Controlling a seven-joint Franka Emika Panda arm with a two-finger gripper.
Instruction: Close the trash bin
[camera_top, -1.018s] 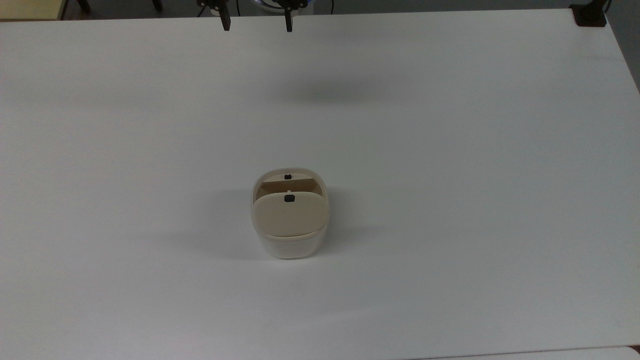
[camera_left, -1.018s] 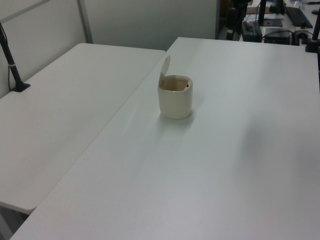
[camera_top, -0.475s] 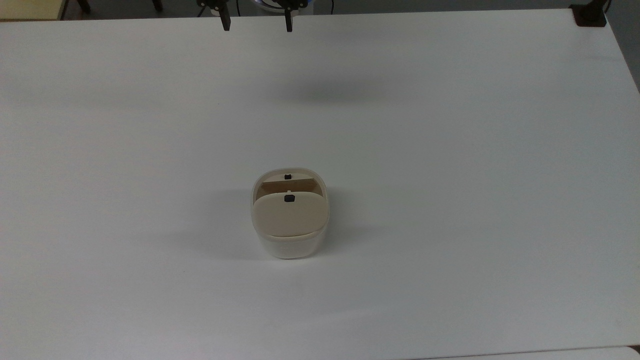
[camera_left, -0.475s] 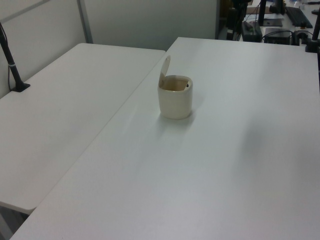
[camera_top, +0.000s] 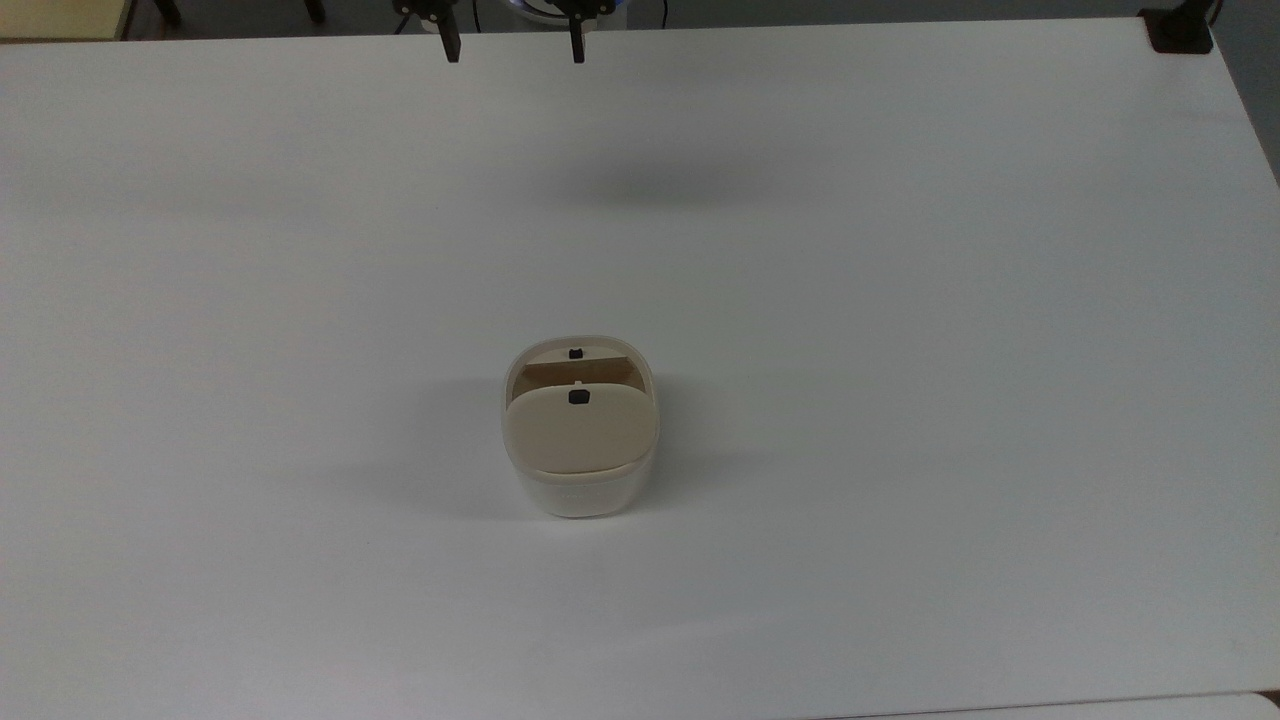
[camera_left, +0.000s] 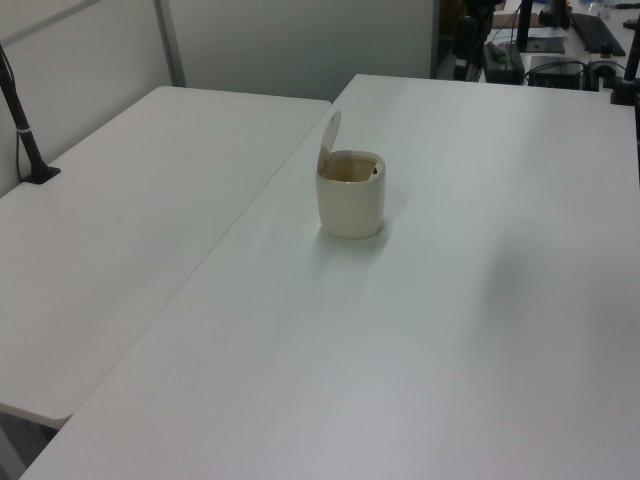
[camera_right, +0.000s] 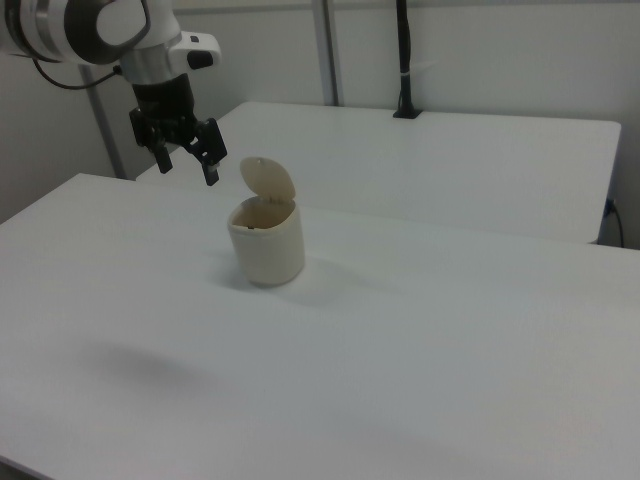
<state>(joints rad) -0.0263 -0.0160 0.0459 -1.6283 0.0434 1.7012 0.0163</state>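
Standing mid-table (camera_top: 900, 300), the trash bin (camera_top: 579, 470) has its lid (camera_top: 579, 430) raised; the gripper (camera_top: 510, 45), fingers spread, hangs well apart at roughly twelve o'clock, seemingly higher.

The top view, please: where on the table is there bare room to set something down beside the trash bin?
The table is bare on every side of the trash bin: wide stretches toward the top view's left and right edges, and below it. Above it, bare surface runs up to the far edge, where the open pincer hangs. Nothing is crowded.
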